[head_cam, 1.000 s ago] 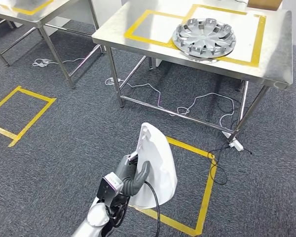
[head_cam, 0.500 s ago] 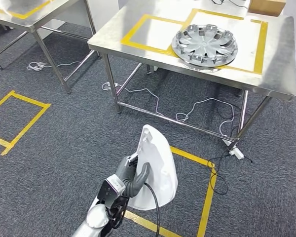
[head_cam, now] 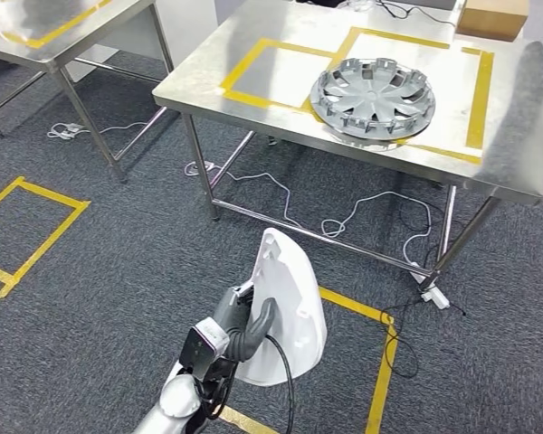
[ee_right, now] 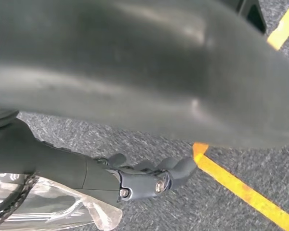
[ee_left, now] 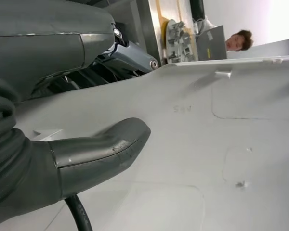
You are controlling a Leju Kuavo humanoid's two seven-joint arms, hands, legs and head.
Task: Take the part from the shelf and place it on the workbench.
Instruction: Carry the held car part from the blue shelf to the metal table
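white part (head_cam: pixel 290 307) | held upright | left hand (head_cam: pixel 244 316) gripping its edge

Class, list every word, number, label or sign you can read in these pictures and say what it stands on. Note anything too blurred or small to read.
Nothing can be read with certainty.
Faint embossed characters on the white moulded plastic part held by the left hand: too faint to read.
Yellow label on the grey box: too small to read.
Round silver plastic hubcap, steel workbench, brown cardboard box: no text visible.
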